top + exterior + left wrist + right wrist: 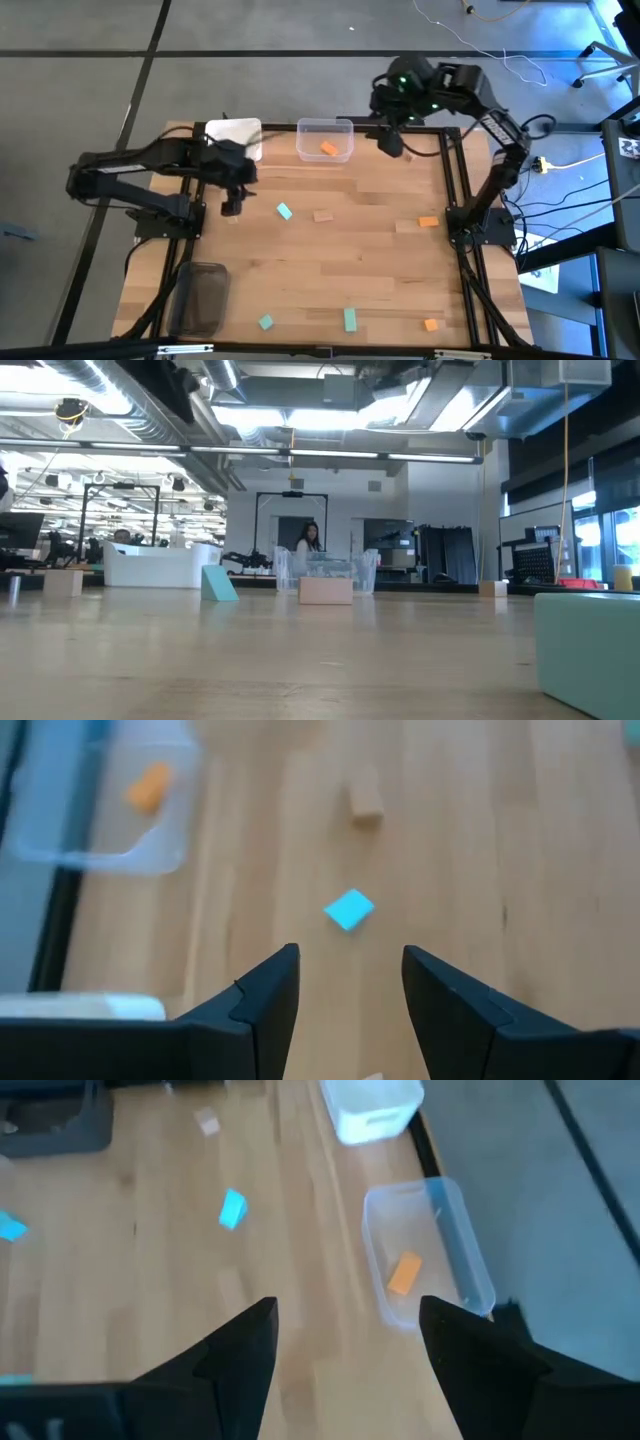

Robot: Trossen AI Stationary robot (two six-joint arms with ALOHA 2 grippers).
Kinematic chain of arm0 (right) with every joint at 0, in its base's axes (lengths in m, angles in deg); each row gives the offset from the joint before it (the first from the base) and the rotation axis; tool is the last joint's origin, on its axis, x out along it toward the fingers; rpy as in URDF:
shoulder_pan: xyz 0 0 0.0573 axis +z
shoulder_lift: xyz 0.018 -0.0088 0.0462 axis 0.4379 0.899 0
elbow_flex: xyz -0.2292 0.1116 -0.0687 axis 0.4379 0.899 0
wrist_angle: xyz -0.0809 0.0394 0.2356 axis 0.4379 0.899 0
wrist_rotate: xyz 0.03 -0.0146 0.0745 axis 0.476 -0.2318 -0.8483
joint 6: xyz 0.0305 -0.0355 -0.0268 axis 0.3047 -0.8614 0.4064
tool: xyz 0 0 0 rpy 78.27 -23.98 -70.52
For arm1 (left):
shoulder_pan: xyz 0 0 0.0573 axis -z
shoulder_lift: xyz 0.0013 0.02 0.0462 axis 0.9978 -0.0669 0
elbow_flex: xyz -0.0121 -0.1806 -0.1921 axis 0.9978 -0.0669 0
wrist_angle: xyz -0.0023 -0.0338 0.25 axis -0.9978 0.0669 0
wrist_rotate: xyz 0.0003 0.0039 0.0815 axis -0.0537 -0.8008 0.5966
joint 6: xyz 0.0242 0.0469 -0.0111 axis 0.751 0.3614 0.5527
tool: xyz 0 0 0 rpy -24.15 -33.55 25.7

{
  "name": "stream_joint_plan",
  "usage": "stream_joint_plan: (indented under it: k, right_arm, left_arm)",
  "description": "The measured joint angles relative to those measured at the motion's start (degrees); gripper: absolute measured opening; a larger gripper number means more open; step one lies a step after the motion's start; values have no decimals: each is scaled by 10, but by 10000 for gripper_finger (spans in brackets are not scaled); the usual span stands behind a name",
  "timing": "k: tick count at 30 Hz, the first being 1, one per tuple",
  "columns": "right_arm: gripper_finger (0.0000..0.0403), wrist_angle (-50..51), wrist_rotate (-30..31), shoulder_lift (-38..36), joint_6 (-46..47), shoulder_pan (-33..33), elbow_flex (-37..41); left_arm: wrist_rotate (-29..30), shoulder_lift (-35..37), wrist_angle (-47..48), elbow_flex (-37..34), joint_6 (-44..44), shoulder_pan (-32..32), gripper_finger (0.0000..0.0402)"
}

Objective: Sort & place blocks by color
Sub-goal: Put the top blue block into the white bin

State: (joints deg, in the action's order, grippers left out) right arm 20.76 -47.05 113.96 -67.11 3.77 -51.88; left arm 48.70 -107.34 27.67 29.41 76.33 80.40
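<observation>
My left gripper [232, 207] [350, 955] hangs open over the table's left part, just off the white bin [235, 135]. A teal block [349, 909] [285, 211] lies flat on the wood ahead of its fingers, and a tan block [366, 805] [323, 215] lies beyond that. My right gripper [390, 143] [348, 1305] is open above the far right corner, beside the clear bin [440, 1230]. One orange block [404, 1271] [328, 148] rests on that bin's floor. More teal, orange and tan blocks lie scattered on the table.
A dark grey bin [203, 298] sits at the near left. Two teal blocks [266, 322] [350, 319] and an orange one [431, 324] lie near the front edge. Another orange block [428, 222] lies at the right. A black frame borders the table's sides.
</observation>
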Motion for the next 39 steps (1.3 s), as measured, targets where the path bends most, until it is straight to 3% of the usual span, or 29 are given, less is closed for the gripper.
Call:
stream_joint_plan:
  k: [6,13,18,27,39]
  right_arm:
    - [245,2,0,-34,-2,4,0]
    - [245,8,-12,-63,-18,5,0]
    - [245,37,-49,-68,-33,6,0]
    - [245,41,-51,-69,-64,7,0]
    - [246,41,-54,-69,-80,7,0]
  left_arm:
    - [-37,-69,-14,0,130,36,169]
    - [-28,-157,-32,0,238,50,169]
    - [-23,-225,-74,0,259,49,169]
    - [2,-330,-82,0,269,35,169]
    - [60,-378,-79,0,317,33,169]
